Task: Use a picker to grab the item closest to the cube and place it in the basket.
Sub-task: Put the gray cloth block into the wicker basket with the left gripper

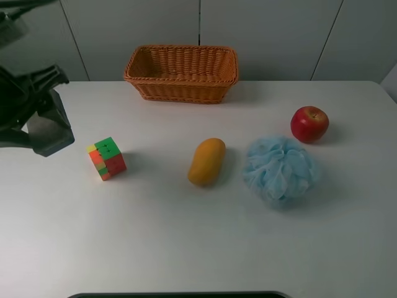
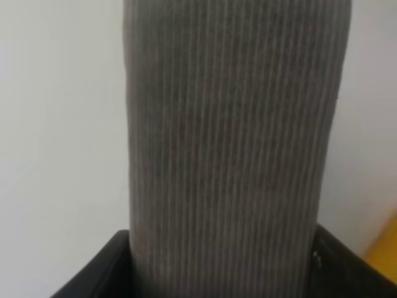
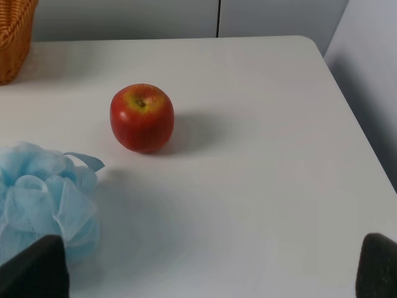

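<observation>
The multicoloured cube (image 1: 107, 158) lies on the white table at the left. An orange mango (image 1: 206, 161) lies right of it and is the item nearest to it. The wicker basket (image 1: 182, 72) stands empty at the back. My left gripper (image 1: 46, 133) hangs at the table's left edge, left of the cube and apart from it. A grey ribbed surface (image 2: 229, 143) fills the left wrist view. My right gripper (image 3: 205, 270) is open and empty, with its dark fingertips (image 3: 34, 267) wide apart. The grey ribbed picker shows, held between my left gripper's fingers.
A blue bath pouf (image 1: 280, 169) lies right of the mango and also shows in the right wrist view (image 3: 43, 205). A red apple (image 1: 309, 123) sits behind it, seen too in the right wrist view (image 3: 142, 118). The table's right edge (image 3: 347, 105) is close.
</observation>
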You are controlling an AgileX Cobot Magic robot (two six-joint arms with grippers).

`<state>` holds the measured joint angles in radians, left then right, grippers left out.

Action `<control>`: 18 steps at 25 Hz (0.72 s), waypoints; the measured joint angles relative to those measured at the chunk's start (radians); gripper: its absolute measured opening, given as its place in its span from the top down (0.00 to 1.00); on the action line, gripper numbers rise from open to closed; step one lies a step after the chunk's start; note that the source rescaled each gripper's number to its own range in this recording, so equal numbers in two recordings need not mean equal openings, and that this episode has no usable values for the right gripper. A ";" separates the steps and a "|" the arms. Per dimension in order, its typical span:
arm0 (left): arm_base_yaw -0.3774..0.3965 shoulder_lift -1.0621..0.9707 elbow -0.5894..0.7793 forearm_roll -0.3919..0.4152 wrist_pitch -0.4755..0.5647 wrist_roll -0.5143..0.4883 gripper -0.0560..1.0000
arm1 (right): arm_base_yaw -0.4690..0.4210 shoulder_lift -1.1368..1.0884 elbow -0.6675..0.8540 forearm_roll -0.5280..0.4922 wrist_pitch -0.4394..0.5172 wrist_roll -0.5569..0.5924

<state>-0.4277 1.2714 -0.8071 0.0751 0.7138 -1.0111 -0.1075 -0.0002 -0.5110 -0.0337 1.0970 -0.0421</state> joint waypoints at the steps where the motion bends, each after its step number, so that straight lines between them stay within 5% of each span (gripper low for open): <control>1: 0.000 0.004 -0.033 0.021 -0.019 0.000 0.88 | 0.000 0.000 0.000 0.000 0.000 0.000; 11: 0.000 0.316 -0.458 0.335 -0.286 0.085 0.88 | 0.000 0.000 0.000 0.000 0.000 0.000; 18: 0.000 0.667 -0.781 0.383 -0.424 0.261 0.88 | 0.000 0.000 0.000 0.000 0.000 0.000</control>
<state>-0.4277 1.9380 -1.5877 0.4583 0.2902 -0.7500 -0.1075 -0.0002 -0.5110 -0.0337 1.0970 -0.0421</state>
